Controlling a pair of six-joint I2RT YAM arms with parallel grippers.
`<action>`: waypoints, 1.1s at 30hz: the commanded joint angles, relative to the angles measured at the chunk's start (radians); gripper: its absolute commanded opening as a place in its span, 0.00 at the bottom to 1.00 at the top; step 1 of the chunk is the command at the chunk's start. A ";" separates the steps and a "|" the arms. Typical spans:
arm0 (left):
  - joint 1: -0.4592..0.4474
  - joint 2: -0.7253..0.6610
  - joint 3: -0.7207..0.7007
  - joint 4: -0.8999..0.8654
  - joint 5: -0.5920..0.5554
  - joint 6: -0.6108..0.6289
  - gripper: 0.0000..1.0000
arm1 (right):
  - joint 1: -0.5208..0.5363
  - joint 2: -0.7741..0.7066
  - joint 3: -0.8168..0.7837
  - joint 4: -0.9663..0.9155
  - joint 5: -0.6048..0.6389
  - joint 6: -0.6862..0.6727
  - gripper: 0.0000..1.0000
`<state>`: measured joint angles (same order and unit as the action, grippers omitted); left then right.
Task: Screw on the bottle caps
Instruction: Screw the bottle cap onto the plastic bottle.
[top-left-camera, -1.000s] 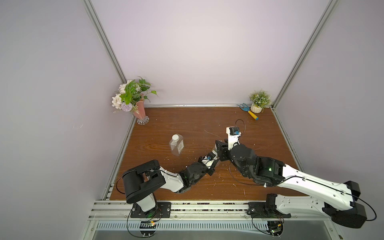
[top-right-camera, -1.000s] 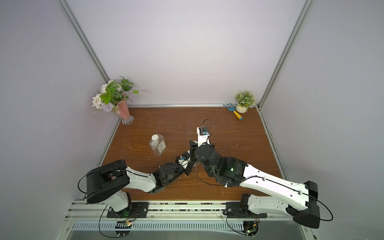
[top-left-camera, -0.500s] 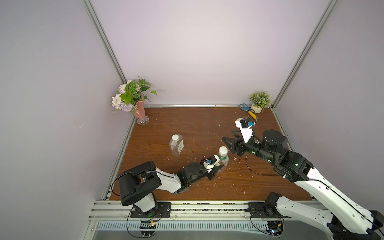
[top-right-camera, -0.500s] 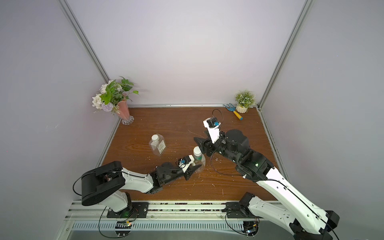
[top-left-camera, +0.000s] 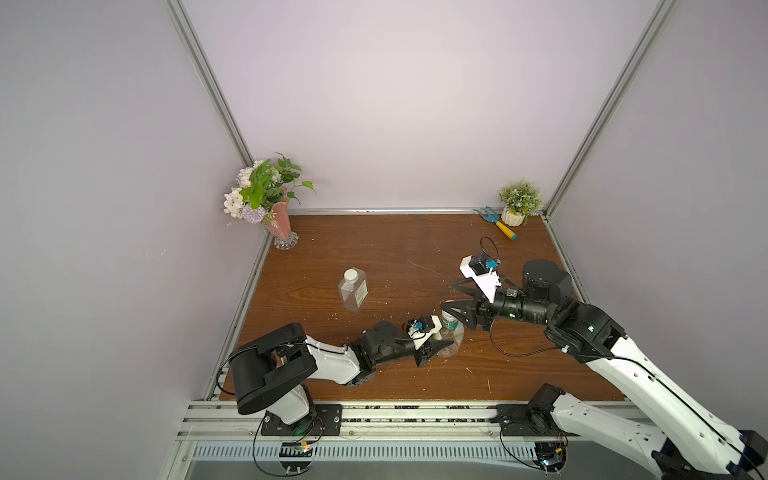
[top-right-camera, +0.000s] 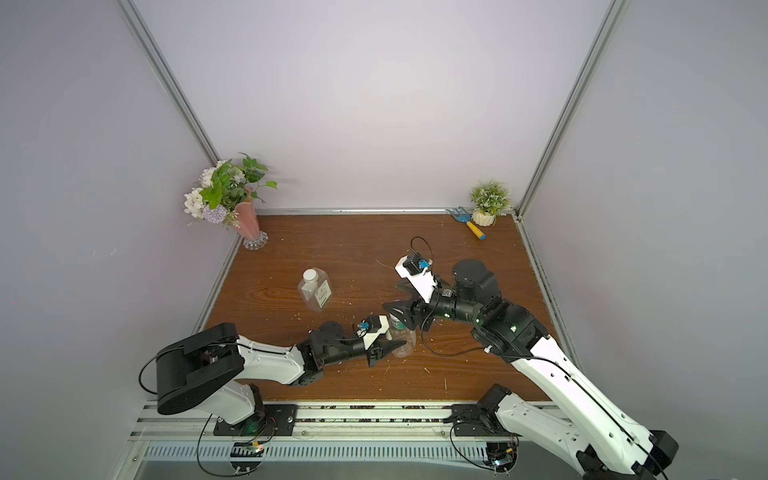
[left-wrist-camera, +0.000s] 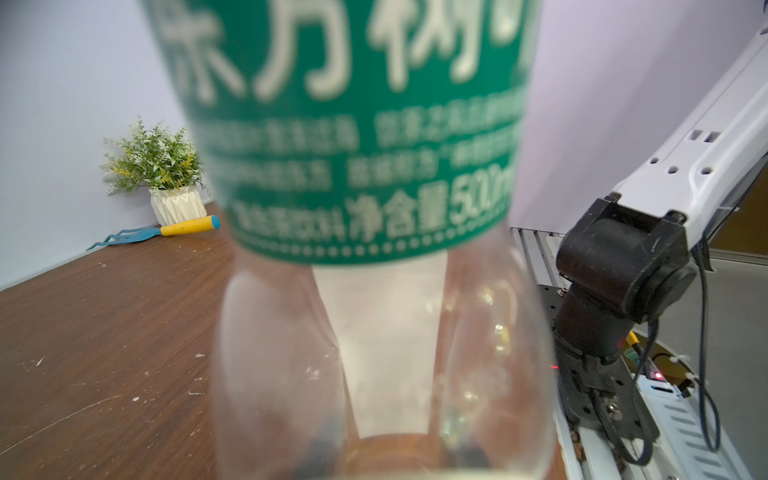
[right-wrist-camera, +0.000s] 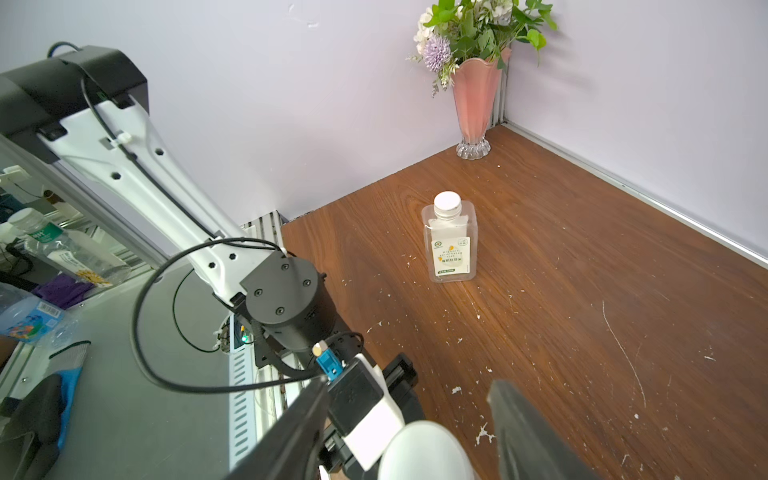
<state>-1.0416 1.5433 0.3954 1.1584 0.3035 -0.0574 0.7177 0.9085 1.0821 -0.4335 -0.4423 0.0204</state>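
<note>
You get bright, even light in both top views, faint shadows, wide-angle stretch at the edges, round bottle (left-wrist-camera: 374, 124) blurred close to your left wrist lens, white cap (right-wrist-camera: 428, 453) out of focus at the right wrist.

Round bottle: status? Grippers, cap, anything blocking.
Left gripper shut on round bottle. Right gripper open, fingers either side of its white cap. Square bottle capped, standing apart; nothing blocking.

Table (top-left-camera: 415, 245), from centre: flower vase (top-left-camera: 277, 220) at 10 o'clock; potted plant (top-left-camera: 517, 205) at 2 o'clock, hand rake (top-left-camera: 500, 224) just beside it; square bottle (top-left-camera: 353, 291) at 9 o'clock; round bottle (top-left-camera: 449, 329) at 5 o'clock.
</note>
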 joint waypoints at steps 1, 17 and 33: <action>0.015 -0.017 0.019 0.003 0.043 -0.012 0.06 | -0.006 0.012 -0.004 -0.018 -0.044 -0.035 0.66; 0.020 -0.020 0.028 -0.012 0.063 -0.013 0.05 | -0.014 0.011 -0.065 -0.035 -0.006 -0.050 0.64; 0.022 -0.020 0.028 -0.013 0.065 -0.013 0.05 | -0.019 -0.008 -0.074 -0.022 0.008 -0.042 0.57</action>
<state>-1.0321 1.5379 0.3973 1.1412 0.3546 -0.0643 0.7044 0.9195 1.0035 -0.4755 -0.4461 -0.0193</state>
